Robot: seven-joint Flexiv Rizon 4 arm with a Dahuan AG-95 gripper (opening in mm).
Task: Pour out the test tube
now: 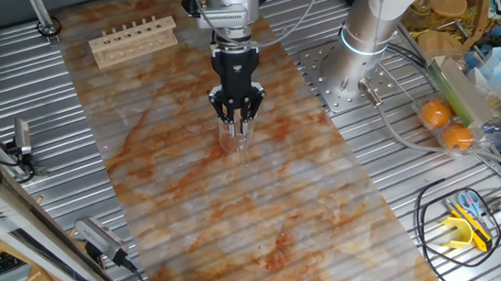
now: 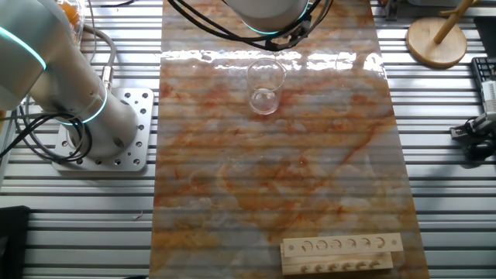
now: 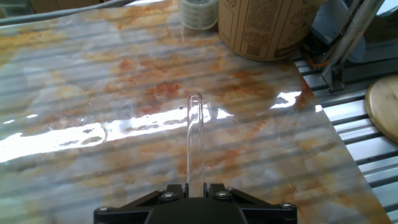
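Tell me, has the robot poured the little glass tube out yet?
Not yet, as far as I can see. Done: the gripper has picked the test tube up and is shut on it; the wooden rack shows only empty holes. In hand: the gripper hangs right over the beaker. Left: tipping the tube into the beaker. Whether any liquid is inside either one, I cannot tell.

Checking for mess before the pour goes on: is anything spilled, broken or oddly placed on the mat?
Nothing stands out. The claw grips the test tube, the beaker stands upright, and the wooden rack sits square; no spill shows.
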